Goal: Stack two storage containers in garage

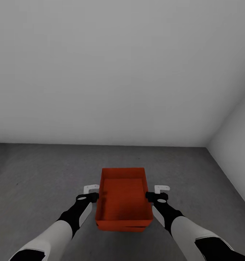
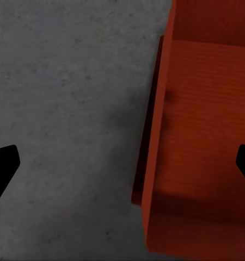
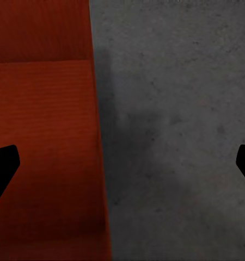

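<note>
Two orange-red storage containers stand stacked on the dark grey floor (image 1: 42, 174) of the garage. The upper container (image 1: 124, 195) sits in or on the lower one, of which a thin strip (image 1: 119, 228) shows at the near end. My left gripper (image 1: 90, 192) hovers open by the stack's left wall, my right gripper (image 1: 159, 192) open by its right wall. In the left wrist view the gripper (image 2: 122, 166) spans the container wall (image 2: 171, 136), with nothing held. In the right wrist view the gripper (image 3: 122, 166) is mostly over floor beside the container (image 3: 46, 136).
A plain white-grey wall (image 1: 119, 72) rises just beyond the stack. A second wall (image 1: 236, 145) meets it in a corner at the right. Bare floor spreads to the left and right of the containers.
</note>
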Controlling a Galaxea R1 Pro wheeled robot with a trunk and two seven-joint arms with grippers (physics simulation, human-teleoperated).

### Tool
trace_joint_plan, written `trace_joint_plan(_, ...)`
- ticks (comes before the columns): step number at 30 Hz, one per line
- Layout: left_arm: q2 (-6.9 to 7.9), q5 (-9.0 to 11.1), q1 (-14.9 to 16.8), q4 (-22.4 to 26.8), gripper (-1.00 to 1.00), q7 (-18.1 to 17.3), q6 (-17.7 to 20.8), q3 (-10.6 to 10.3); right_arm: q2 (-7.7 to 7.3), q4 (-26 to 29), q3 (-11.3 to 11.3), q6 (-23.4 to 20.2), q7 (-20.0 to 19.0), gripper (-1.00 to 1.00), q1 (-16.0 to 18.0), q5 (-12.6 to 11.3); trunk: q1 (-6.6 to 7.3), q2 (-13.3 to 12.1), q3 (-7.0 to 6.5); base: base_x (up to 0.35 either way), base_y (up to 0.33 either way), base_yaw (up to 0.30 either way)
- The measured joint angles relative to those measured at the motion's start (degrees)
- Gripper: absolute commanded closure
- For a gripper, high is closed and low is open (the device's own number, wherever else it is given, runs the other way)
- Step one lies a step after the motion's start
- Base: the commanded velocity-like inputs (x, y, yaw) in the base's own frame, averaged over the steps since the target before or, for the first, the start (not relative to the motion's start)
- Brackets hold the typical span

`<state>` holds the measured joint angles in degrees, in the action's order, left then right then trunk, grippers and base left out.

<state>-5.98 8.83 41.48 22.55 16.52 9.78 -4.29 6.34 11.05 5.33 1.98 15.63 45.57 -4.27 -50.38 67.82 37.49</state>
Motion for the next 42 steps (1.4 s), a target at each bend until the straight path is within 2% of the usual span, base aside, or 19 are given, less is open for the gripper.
trace_joint_plan(19,0.15,-0.1,0.0,-0.3,-1.00,0.0,-0.1,0.1,0.00,0.0,0.0,0.0,0.2,-1.00,0.0,-0.1,4.18,-7.6,-3.41,0.000,0.000,0.000)
trace_joint_plan(25,0.59,0.0,0.0,-0.6,-1.00,-0.1,0.1,0.1,-0.25,-0.5,0.0,0.0,0.3,-1.00,0.0,-0.2,5.49,-10.0,-4.49,0.000,0.000,0.000)
trace_joint_plan(28,1.24,0.2,0.0,-1.5,-1.00,-0.1,0.1,0.1,-1.51,-1.1,0.0,-0.4,0.3,-1.00,0.0,-0.4,6.15,-11.2,-5.03,0.000,0.000,0.000)
trace_joint_plan(34,4.71,0.6,0.0,-7.2,-1.00,-0.5,-0.1,0.2,-7.02,-6.7,-0.1,0.0,-0.2,-1.00,0.0,-0.8,7.47,-13.6,-6.11,0.000,0.000,0.000)
trace_joint_plan(35,5.53,1.0,0.0,-8.1,-1.00,-0.5,-0.1,0.2,-8.13,-7.6,-0.1,0.0,-0.4,-1.00,0.0,-0.9,7.69,-14.0,-6.28,0.000,0.000,0.000)
trace_joint_plan(37,6.96,3.2,0.0,-10.6,-1.00,-0.6,-0.2,0.2,-9.97,-9.8,-0.1,0.0,-0.9,-1.00,0.0,-1.0,8.13,-14.8,-6.64,0.000,0.000,0.000)
trace_joint_plan(42,7.91,7.1,0.0,-17.3,-1.00,-0.7,-1.7,0.1,-11.18,-12.3,-0.1,0.1,-1.2,-1.00,-0.4,-1.0,9.23,-16.9,-7.54,0.000,0.000,0.000)
